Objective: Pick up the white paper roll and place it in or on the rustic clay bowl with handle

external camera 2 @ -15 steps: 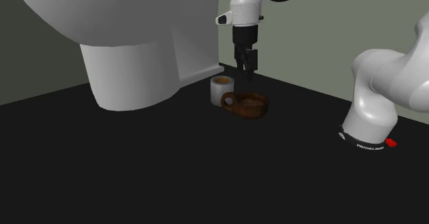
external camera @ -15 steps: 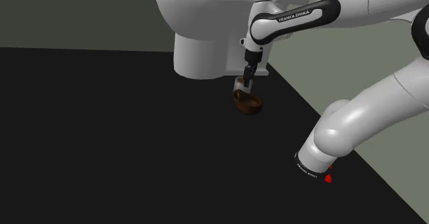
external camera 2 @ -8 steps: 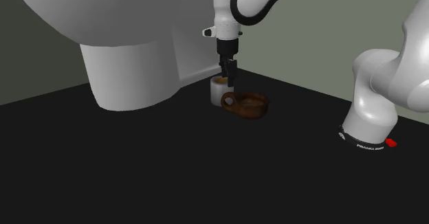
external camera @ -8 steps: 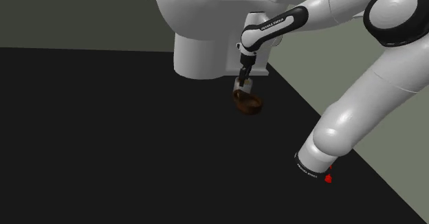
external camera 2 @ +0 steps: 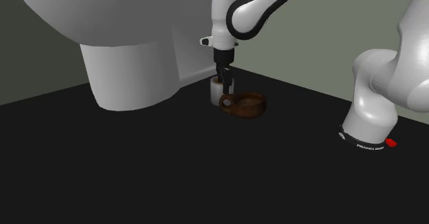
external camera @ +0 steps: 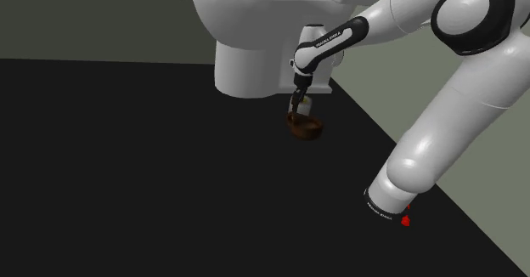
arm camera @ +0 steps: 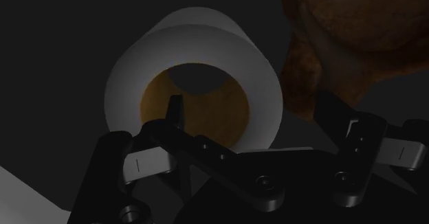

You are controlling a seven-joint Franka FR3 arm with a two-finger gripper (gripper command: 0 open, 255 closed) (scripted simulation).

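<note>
The white paper roll (arm camera: pixel 199 51) stands upright on the black floor, its brown core facing the wrist camera. It is right beside the brown clay bowl with handle (external camera 2: pixel 245 106), on the toilet side of it. My gripper (external camera 2: pixel 225 86) has come straight down onto the roll (external camera 2: pixel 215 91) and is open. One finger (arm camera: pixel 174 113) reaches into the core and the other (arm camera: pixel 357 137) is outside the roll wall, toward the bowl (arm camera: pixel 350 30); neither presses the wall. In the shoulder view the gripper (external camera: pixel 296 107) hides most of the roll, just behind the bowl (external camera: pixel 307 127).
A large white toilet (external camera: pixel 246 46) rises right behind the roll and bowl, its base (external camera 2: pixel 137 64) close to the gripper. The arm's base (external camera 2: pixel 368 119) stands on the black floor at the second exterior view's right. Grey-green wall lies beyond.
The gripper has moved from above the bowl's far side toward the toilet and dropped down onto the paper roll. The roll has not moved; the bowl has shifted slightly.
</note>
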